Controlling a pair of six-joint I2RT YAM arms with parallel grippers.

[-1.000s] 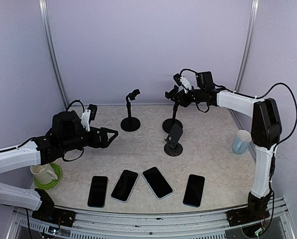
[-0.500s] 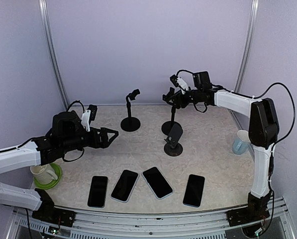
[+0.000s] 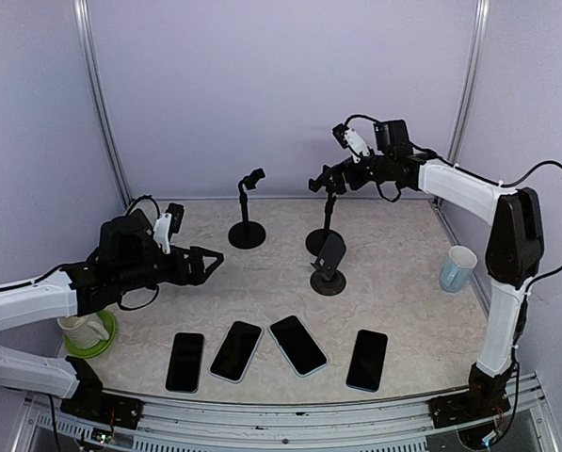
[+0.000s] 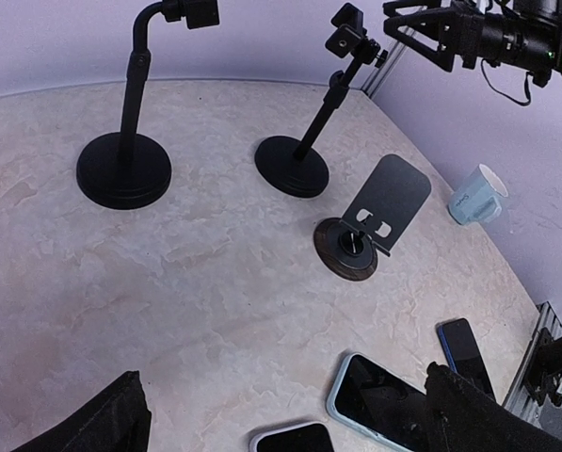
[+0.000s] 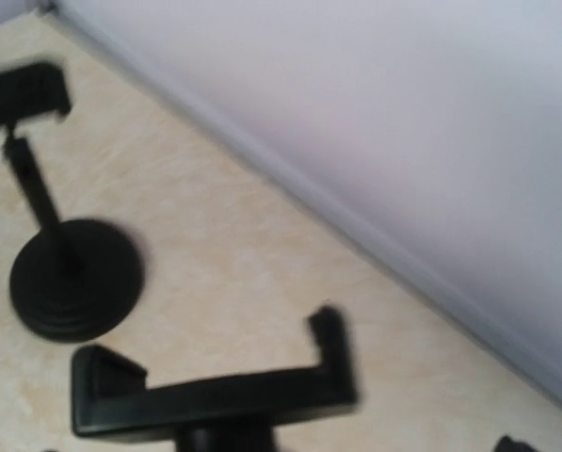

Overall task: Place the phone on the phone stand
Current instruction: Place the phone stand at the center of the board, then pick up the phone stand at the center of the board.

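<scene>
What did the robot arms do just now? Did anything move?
The right gripper rose and pulled back toward the right of the top view, away from the clamp on the middle stand. Its jaws are open and hold nothing. The left gripper, also open, only dipped a tiny bit. The four phones, the other stands and the cups stayed put.

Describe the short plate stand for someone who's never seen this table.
Find the four phones lined along the table's near edge. Behind them stand three black stands; take the nearest, the plate stand. Its neighbours, the left pole stand and right pole stand, are tall with clamps; this one is low, a tilted plate on a round base.
</scene>
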